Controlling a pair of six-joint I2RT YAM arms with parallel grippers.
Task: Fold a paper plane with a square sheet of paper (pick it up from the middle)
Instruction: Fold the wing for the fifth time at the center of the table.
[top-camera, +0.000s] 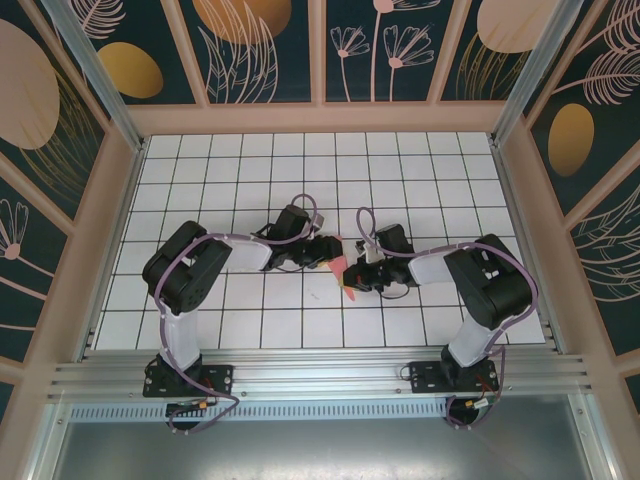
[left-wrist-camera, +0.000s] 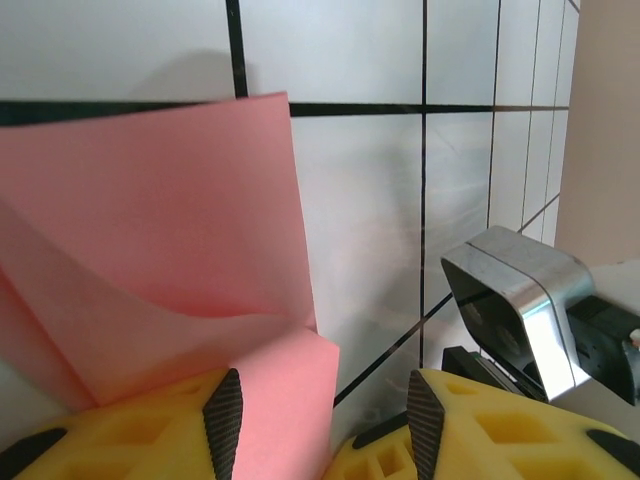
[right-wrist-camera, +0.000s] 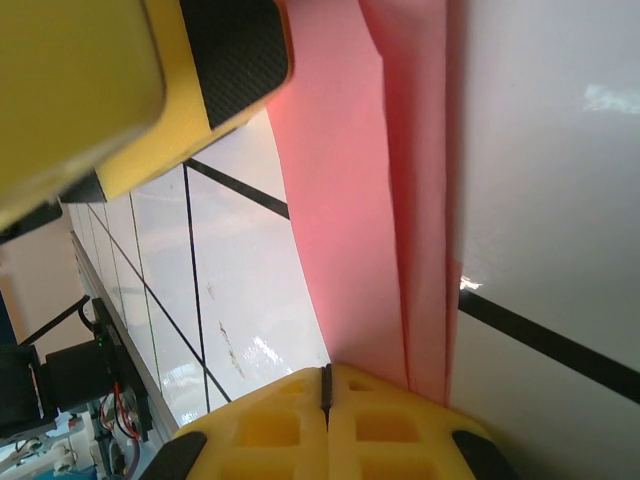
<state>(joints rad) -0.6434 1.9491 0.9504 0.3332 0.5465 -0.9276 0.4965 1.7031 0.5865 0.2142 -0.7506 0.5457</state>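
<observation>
Creased pink paper (left-wrist-camera: 160, 230) on grid table (left-wrist-camera: 360, 60). Left gripper (left-wrist-camera: 322, 415) half open, paper edge in gap, unpinched. Right gripper (right-wrist-camera: 326, 385) fully closed, tips against paper; hold unclear.

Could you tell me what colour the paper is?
The paper is salmon pink, clearest in the left wrist view.

The thin salmon-pink square sheet of paper (left-wrist-camera: 150, 230) is matt and smooth, with soft creases; its folded layers lie crisp-edged in the right wrist view. Under it, the white gridded tabletop (left-wrist-camera: 360, 250) is hard and glossy, with pale reflections. On the left gripper (left-wrist-camera: 325, 420), the yellow plastic fingers (left-wrist-camera: 150, 435) are matt with moulded pockets, and the black pads (left-wrist-camera: 224, 420) are finely textured. The right gripper (right-wrist-camera: 326, 385) is the same matt yellow plastic. A silver rounded metal housing (left-wrist-camera: 520, 300) is polished and throws glare. The near-edge aluminium rails (top-camera: 320, 375) are bare and ribbed, with a dull sheen.
</observation>
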